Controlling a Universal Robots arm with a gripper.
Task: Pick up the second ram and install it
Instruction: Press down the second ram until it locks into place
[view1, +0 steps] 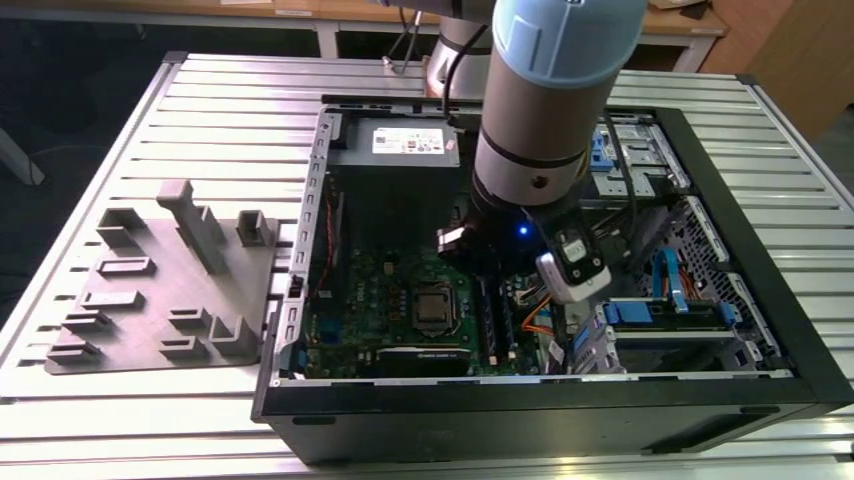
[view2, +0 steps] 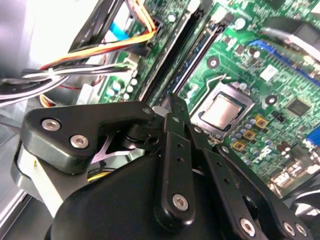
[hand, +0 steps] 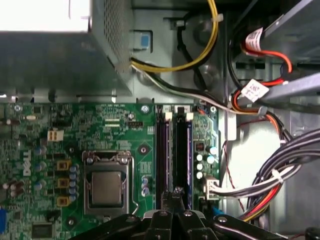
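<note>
— Ram (hand: 187, 150) position?
— On edge in a slot (view1: 489, 315), just right of the exterior view's centre; hand (hand: 177, 192) fingers together over one end.
— Handling?
— Probably light, stiff, fragile; best held by its bare edges.

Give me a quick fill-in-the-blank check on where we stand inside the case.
1. The gripper is over the motherboard, its jaws ___.
2. Its tip is above the long black slots, beside the silver ___ socket.
3. The grey tray lies on the exterior view's ___ of the case.
Missing words: shut; processor; left.
</note>
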